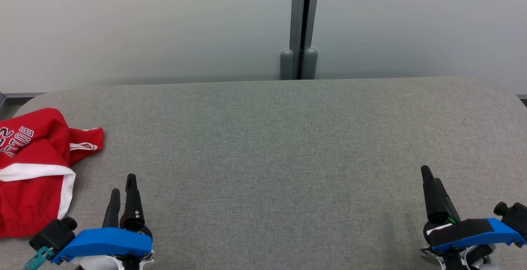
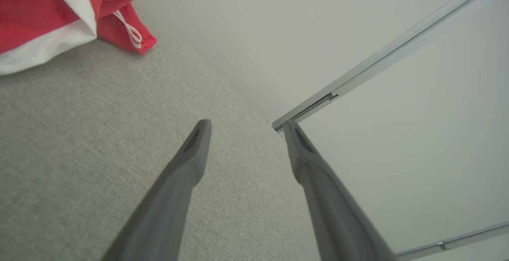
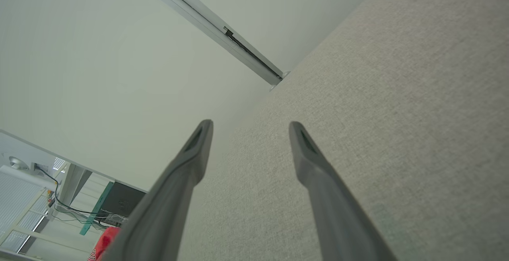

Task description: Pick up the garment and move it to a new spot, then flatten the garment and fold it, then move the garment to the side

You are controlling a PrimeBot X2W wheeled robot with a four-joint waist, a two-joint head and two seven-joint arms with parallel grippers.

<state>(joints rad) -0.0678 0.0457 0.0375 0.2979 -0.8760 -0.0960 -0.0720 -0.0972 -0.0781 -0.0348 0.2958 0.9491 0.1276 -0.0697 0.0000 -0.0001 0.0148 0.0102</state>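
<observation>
- Red cloth with white trim and white lettering, the garment (image 1: 33, 171) lay crumpled at the left edge of the tabletop (image 1: 263, 138), nearer the front edge than the back. Its left part ran out of the head view.
- A white drawstring (image 1: 84, 146) lay looped on the red flap that pointed toward the middle of the tabletop.
- The tabletop was covered in grey woven fabric, with rounded back corners.
- The left pincer (image 1: 123, 183) hung over the front edge near the front-left corner, just beside the garment, with its fingers clear of the cloth.
- The left pincer was spread, with nothing between its fingers. In the left wrist view, the left pincer (image 2: 246, 125) showed that same gap over bare fabric, with the garment (image 2: 39, 6) up in the corner.
- The right pincer (image 1: 431, 176) hung near the front-right corner, well apart from the garment.
- The right pincer (image 3: 248, 125) was spread too and held nothing.
- Pale wall panels (image 1: 144, 23) stood behind the back edge, joined by a grey post (image 1: 299, 27) near its middle.
</observation>
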